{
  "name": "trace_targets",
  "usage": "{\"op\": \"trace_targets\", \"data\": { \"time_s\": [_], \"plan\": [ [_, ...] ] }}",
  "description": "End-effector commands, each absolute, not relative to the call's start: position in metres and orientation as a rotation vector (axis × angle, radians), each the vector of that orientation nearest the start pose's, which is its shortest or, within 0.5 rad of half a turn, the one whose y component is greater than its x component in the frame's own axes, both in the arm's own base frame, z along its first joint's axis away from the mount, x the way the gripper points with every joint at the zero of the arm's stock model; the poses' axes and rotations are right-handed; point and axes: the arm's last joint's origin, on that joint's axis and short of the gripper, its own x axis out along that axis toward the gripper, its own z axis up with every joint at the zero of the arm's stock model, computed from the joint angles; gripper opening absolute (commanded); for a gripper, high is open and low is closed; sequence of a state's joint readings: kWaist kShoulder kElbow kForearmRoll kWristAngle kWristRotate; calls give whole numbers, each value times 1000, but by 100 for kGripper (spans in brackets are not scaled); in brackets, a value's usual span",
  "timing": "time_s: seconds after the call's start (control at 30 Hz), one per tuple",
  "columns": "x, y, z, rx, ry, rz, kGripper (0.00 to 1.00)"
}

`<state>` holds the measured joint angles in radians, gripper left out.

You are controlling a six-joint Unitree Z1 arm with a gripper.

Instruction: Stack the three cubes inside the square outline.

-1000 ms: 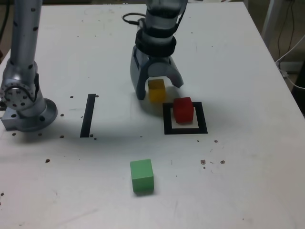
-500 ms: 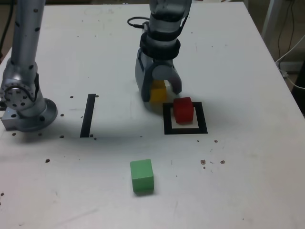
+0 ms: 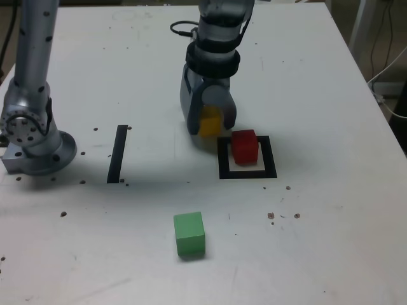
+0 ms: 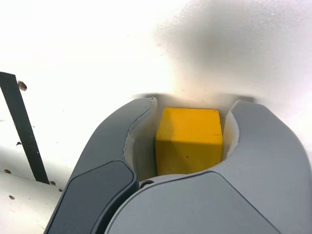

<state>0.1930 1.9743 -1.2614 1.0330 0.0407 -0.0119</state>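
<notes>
Nothing readable anywhere in either view: no lettering, labels, brand marks or numbers show.
</notes>
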Motion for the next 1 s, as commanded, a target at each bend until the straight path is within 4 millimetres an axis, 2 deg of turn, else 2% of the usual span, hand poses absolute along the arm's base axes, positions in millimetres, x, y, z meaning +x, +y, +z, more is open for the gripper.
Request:
{"op": "trace_targets", "data": {
  "time_s": [0.0, 0.13, 0.33, 0.43, 0.57, 0.73, 0.97],
  "plan": [
    [314, 62, 216, -132, 1725, 164, 11],
    [317, 56, 237, -122, 1713, 133, 11],
    [325, 36, 286, -105, 1674, 119, 11],
    [331, 25, 299, -98, 1656, 110, 11],
    [336, 10, 302, -97, 1645, 104, 11],
    [348, -10, 292, -82, 1636, 112, 10],
    [359, -16, 279, -78, 1651, 110, 10]
  ]
}}
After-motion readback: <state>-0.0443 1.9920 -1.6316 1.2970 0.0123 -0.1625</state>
